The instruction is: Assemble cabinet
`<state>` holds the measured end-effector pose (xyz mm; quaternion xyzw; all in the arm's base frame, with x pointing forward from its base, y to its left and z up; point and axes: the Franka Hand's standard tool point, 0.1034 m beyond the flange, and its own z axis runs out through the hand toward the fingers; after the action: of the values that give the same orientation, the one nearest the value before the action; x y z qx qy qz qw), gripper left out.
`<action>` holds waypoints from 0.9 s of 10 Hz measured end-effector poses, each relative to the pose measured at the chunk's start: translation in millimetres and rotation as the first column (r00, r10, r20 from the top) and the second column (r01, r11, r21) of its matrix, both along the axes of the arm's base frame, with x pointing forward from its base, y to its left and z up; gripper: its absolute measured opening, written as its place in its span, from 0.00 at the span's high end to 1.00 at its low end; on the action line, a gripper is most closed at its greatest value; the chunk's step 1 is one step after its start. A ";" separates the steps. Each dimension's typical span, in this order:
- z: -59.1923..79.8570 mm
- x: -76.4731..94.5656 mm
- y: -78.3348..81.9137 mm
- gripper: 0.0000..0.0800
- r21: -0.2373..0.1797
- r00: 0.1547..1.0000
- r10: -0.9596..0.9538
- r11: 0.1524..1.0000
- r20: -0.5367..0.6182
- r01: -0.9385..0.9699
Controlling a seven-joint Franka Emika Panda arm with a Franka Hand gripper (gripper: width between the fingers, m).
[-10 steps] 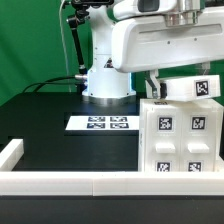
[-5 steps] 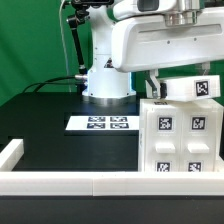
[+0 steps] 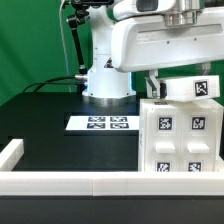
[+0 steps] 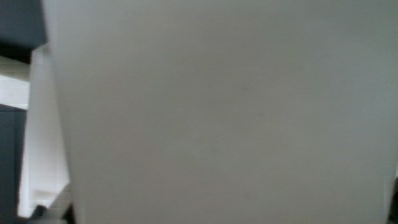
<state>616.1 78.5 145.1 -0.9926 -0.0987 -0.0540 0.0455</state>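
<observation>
The cabinet, a large white box whose front carries several tagged panels, stands at the exterior view's right near the front wall. A small white tagged cube sits on top of it. My gripper hangs from the white arm directly above, at the cube. One dark finger lies against the cube's left side and the other finger is hidden. The wrist view is filled by a plain white surface very close to the camera, and a finger's tip shows at its bottom left corner.
The marker board lies flat on the black table in front of the robot base. A low white wall runs along the front and turns up the left side. A green curtain hangs behind.
</observation>
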 end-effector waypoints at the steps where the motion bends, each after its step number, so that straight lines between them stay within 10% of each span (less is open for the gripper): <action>1: 0.2 -0.2 0.0 0.32 0.012 0.997 -0.080 0.997 -0.008 0.081; 9: -1.1 0.0 5.6 0.32 0.112 0.718 -0.693 0.710 -0.065 0.695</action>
<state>616.0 84.1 144.0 -0.9524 0.2852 -0.0642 0.0867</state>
